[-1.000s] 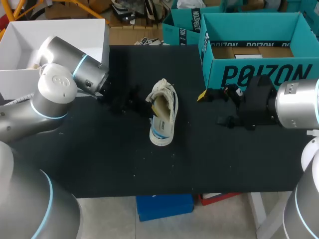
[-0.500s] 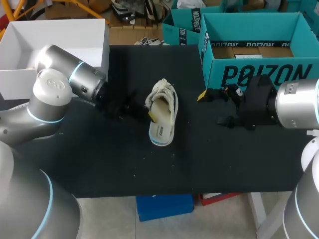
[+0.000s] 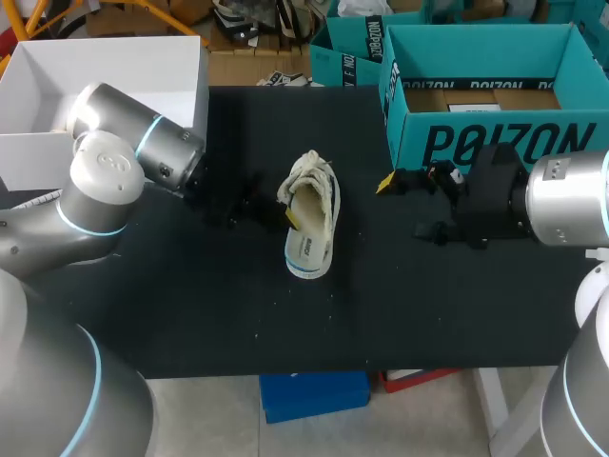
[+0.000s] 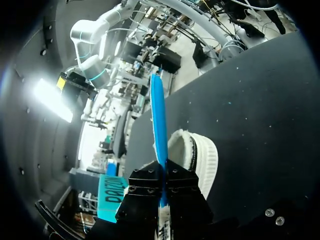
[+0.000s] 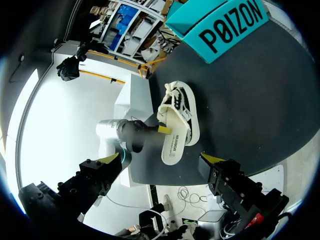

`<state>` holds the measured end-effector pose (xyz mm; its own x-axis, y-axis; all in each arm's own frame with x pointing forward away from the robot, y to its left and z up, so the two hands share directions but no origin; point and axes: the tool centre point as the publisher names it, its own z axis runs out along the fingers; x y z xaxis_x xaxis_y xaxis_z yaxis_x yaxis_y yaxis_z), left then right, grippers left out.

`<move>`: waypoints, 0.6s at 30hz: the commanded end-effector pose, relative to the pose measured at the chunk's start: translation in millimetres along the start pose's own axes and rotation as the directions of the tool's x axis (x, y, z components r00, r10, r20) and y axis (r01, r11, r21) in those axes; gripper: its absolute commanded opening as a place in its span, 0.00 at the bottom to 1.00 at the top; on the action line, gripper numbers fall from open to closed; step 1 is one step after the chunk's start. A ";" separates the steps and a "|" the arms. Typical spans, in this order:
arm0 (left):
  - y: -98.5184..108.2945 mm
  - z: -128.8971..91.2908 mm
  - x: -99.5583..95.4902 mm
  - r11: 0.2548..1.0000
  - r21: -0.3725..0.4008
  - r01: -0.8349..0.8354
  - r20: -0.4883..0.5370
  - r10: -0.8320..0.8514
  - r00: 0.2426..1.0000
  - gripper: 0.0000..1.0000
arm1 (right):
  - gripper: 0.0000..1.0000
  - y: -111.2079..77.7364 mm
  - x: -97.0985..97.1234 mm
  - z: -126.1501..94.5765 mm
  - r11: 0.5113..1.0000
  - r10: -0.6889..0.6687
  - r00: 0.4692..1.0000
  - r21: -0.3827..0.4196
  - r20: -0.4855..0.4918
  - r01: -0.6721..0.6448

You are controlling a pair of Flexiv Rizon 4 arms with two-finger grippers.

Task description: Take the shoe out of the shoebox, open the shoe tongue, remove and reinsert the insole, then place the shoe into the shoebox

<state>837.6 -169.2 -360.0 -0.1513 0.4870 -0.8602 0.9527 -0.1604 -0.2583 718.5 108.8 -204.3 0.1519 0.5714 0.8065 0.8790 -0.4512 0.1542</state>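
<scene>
A white sneaker [image 3: 329,211] lies on the black table [image 3: 190,305], toe toward the far edge. Its insole [image 3: 308,238] rests in the shoe's opening, white on top with a blue underside. My left gripper [image 3: 288,219] is at the shoe's left side, shut on the insole's edge. In the left wrist view the blue insole [image 4: 159,115] runs ahead from between the pinched fingers [image 4: 145,187], over the sneaker [image 4: 202,160]. My right gripper [image 3: 404,207] hangs open to the shoe's right, holding nothing. From the right wrist, the sneaker [image 5: 182,102] lies ahead of the open gripper [image 5: 160,160].
The teal shoebox [image 3: 495,143] stands open at the back right, close behind my right gripper, also seen as the shoebox [image 5: 225,25] from the right wrist. A white box [image 3: 114,67] sits at the back left behind my left arm.
One second ago the insole stood tilted up out of the sneaker, which stood upright on its sole. My left gripper has lowered the insole into the shoe, still pinching it. The right arm has not moved.
</scene>
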 end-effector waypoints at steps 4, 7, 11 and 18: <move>5.6 -0.7 -0.8 0.999 -0.044 0.002 -0.013 -0.003 1.000 0.00 | 1.00 -0.1 0.2 0.6 1.000 0.000 1.000 0.000 0.000 0.000; 9.9 -0.2 2.3 0.998 -0.062 0.006 -0.023 -0.007 1.000 0.00 | 1.00 -0.1 0.2 0.6 1.000 0.000 1.000 0.000 0.000 0.000; 15.4 -0.3 6.2 0.996 -0.087 0.023 -0.034 -0.026 0.999 0.00 | 1.00 -0.1 0.2 0.6 1.000 0.000 1.000 0.000 0.000 0.000; 26.2 -2.1 9.6 0.989 -0.138 0.052 -0.051 -0.059 0.997 0.00 | 1.00 -0.1 0.2 0.6 1.000 0.000 1.000 0.000 0.000 0.000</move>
<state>861.9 -164.6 -374.2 -0.1920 0.5326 -0.8243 0.9689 -0.0310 -0.2456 718.5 108.9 -204.3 0.1518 0.5715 0.8065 0.8790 -0.4511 0.1542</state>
